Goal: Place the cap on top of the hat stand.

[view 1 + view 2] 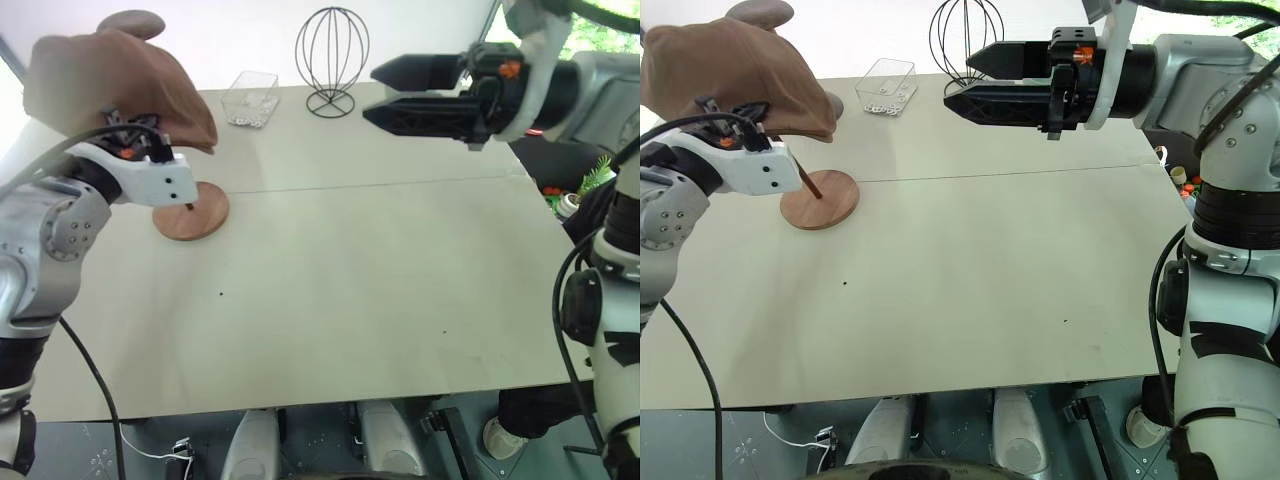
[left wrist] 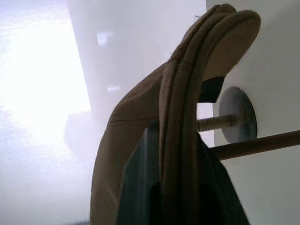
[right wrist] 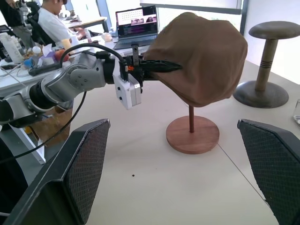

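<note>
The brown cap [image 3: 201,61] hangs over the top of the hat stand, whose thin rod [image 3: 191,117] and round base [image 1: 192,212] show below it. The stand's disc top is hidden under the fabric. My left gripper [image 3: 161,66] reaches in level from the side and is shut on the cap's edge; in the left wrist view the folded cap [image 2: 178,117] is pinched between its fingers. My right gripper [image 1: 372,93] is held high above the table's far middle, pointing toward the cap, open and holding nothing, well apart from it.
A black wire head-shaped stand [image 1: 332,50] and a clear plastic box [image 1: 250,98] sit at the table's far edge. A darker domed stand [image 3: 272,61] stands just behind the cap. People sit at desks with a laptop [image 3: 137,21] beyond the table.
</note>
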{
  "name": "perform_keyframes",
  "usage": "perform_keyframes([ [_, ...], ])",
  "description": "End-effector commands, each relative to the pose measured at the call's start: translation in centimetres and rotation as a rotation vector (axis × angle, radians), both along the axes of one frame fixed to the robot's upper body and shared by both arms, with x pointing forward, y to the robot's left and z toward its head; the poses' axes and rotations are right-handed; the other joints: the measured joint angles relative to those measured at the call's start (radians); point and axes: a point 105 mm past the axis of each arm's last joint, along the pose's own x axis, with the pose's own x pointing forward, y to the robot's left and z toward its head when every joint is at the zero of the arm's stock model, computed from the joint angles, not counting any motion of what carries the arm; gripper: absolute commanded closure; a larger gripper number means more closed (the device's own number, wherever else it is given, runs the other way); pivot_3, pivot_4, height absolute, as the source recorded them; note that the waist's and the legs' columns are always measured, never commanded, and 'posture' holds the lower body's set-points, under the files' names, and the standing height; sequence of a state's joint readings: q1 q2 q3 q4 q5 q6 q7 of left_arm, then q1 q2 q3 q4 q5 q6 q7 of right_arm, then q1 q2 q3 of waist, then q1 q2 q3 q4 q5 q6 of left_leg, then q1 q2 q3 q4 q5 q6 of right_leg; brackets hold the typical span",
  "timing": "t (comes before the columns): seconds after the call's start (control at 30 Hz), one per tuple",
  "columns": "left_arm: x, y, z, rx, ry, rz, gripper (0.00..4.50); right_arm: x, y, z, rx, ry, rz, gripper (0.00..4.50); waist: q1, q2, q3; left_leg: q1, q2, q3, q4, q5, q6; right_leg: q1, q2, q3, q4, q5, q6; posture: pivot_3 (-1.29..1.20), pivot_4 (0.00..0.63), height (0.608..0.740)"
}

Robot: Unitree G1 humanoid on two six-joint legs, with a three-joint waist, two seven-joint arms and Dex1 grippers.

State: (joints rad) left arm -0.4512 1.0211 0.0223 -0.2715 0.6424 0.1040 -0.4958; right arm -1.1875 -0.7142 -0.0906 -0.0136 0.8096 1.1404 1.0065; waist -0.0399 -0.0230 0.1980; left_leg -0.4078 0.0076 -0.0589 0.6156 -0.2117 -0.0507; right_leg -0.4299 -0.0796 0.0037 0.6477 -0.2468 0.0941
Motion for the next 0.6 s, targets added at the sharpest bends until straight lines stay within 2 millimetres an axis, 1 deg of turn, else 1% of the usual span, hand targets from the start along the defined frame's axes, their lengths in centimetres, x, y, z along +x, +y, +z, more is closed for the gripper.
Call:
perform_keyframes([
  [0.03,-0.8,0.5,1.9,-0.024,-0.087,0.024,4.41,-0.7,0.2,1.3,0.014,-0.082,0.028,0.00,0.000,0.000,0.000,0.000,0.000,0.000,0.000,0.000,0.000,0.000,0.000,0.000,0.000,0.000,0.000,0.00,0.150,0.740],
  [0.13,-1.5,0.7,3.2,-0.079,-0.158,0.010,4.41,-0.4,0.0,1.7,0.013,-0.071,0.014,0.00,-0.001,0.000,0.000,0.000,0.000,0.000,0.000,0.000,0.000,0.000,0.000,0.000,0.000,0.000,0.000,0.00,0.150,0.740],
  [0.2,-1.8,0.6,3.6,-0.092,-0.186,-0.005,4.41,-0.4,-0.1,1.7,0.012,-0.065,0.019,0.00,-0.001,0.000,0.000,0.000,0.000,0.000,0.000,0.000,0.000,0.000,0.000,0.000,0.000,0.000,0.000,0.00,0.150,0.740],
  [0.27,-2.2,0.7,4.8,-0.185,-0.251,-0.043,4.41,-0.3,0.0,1.3,0.008,-0.061,0.027,0.00,0.000,0.000,0.000,0.000,0.000,0.000,0.000,0.000,0.000,0.000,0.000,0.000,0.000,0.000,0.000,0.00,0.150,0.740],
  [0.37,-3.8,0.6,7.3,-0.297,-0.349,-0.173,4.41,0.1,0.2,0.9,-0.017,-0.092,0.019,0.00,-0.001,0.000,0.000,0.000,0.000,0.000,0.001,0.000,0.000,0.000,0.000,0.000,0.000,0.000,0.000,0.00,0.150,0.740],
  [0.5,-5.4,0.6,8.4,-0.336,-0.371,-0.317,4.41,0.6,0.3,1.0,-0.024,-0.099,0.019,0.00,0.000,0.000,0.000,0.000,0.000,0.000,0.001,0.000,0.000,0.000,0.000,0.000,0.000,0.000,0.000,0.00,0.150,0.740],
  [0.57,-6.4,0.7,9.1,-0.321,-0.406,-0.377,4.41,0.9,0.3,0.9,-0.028,-0.096,0.016,0.00,0.000,0.000,0.000,0.000,0.000,0.000,0.001,0.000,0.000,0.000,-0.001,0.000,0.000,0.000,0.000,0.00,0.150,0.740],
  [0.6,-6.7,1.1,9.2,-0.324,-0.410,-0.398,4.41,0.9,0.4,0.8,-0.032,-0.093,0.020,0.00,0.001,0.000,0.000,0.000,0.000,0.000,0.001,0.000,0.000,0.000,-0.001,0.000,0.000,0.000,0.000,0.00,0.150,0.740],
])
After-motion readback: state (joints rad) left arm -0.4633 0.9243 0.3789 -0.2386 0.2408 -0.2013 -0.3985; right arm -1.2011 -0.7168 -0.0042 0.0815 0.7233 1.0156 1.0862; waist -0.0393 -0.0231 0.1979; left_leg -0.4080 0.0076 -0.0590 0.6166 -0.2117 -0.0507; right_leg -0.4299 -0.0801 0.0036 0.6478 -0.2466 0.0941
